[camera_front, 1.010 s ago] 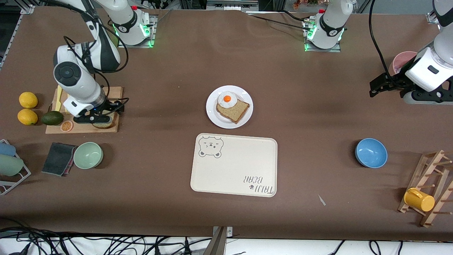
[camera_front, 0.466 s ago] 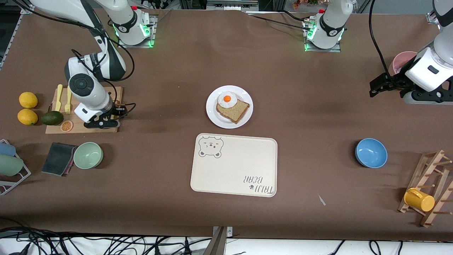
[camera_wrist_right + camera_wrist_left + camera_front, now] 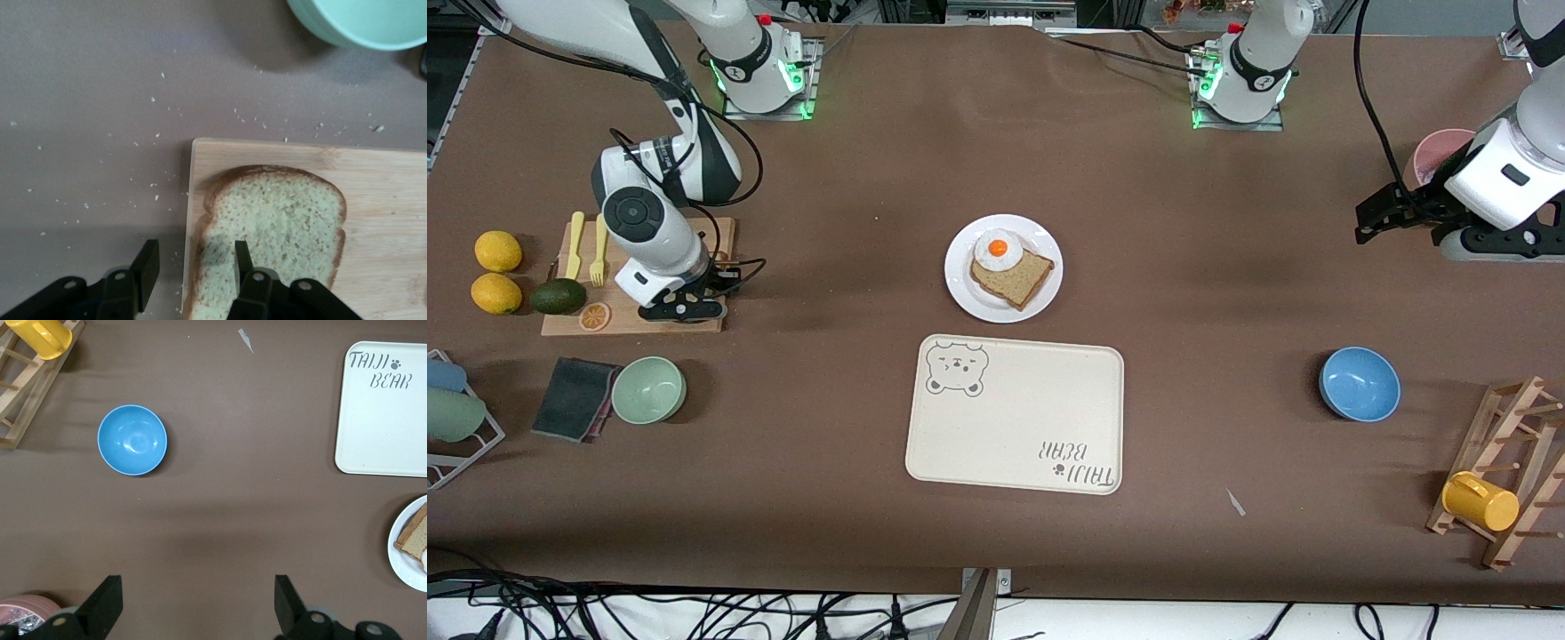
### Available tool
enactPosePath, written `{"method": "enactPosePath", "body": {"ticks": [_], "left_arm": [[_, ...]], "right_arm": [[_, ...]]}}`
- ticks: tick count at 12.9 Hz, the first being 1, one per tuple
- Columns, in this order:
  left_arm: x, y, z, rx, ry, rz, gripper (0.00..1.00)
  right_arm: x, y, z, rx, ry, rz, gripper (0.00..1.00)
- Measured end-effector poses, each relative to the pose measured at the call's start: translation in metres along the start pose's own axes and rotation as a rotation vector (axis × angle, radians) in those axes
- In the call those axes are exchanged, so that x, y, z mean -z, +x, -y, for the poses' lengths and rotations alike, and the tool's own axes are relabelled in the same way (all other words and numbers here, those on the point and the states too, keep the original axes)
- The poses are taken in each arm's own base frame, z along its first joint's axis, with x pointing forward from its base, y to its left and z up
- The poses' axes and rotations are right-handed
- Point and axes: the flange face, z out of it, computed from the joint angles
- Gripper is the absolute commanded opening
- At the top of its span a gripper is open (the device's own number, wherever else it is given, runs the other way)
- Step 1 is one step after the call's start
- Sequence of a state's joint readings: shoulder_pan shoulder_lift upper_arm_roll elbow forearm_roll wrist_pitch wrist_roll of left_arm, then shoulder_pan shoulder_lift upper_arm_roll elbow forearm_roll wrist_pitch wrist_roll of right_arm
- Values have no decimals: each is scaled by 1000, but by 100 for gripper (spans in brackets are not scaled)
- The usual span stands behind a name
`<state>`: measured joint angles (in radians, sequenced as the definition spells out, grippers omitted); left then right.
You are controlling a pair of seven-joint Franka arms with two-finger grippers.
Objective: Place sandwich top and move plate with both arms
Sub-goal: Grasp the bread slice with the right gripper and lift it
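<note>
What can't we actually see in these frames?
- Front view: the sandwich top on the cutting board is hidden under the right gripper.
- Right wrist view: whether the fingers touch the bread; the frame edge cuts them off.
- Left wrist view: the plate is cut by the frame edge. The left gripper waits open.

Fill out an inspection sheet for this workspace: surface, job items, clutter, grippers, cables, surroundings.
Surface: brown table; crumbs near the cutting board.
Job items: sandwich top lies flat on the cutting board; plate holds a darker bread slice and fried egg.
Clutter: bear-print tray, blue bowl, green bowl, two lemons, avocado, yellow mug on a wooden rack.
Grippers: right gripper half open and closing, fingers straddling the sandwich top's edge; left gripper open, waiting over bare table at the left arm's end.
Cables: black cables along the table's camera-side edge.
Surroundings: strips of equipment and white floor seen beyond the table.
</note>
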<state>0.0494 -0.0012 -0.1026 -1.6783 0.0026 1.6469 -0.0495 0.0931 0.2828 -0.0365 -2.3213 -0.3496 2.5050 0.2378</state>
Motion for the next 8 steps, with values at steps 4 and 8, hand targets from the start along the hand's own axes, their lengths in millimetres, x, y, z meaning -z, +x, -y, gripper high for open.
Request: {"method": "enactPosePath", "body": {"ticks": [4, 8], "left_arm": [[0, 0, 0, 0, 0, 0, 100], [0, 0, 0, 0, 0, 0, 100]], "right_arm": [[-10, -3, 3, 6, 9, -6, 39], [-12, -4, -1, 0, 8, -14, 24]]}}
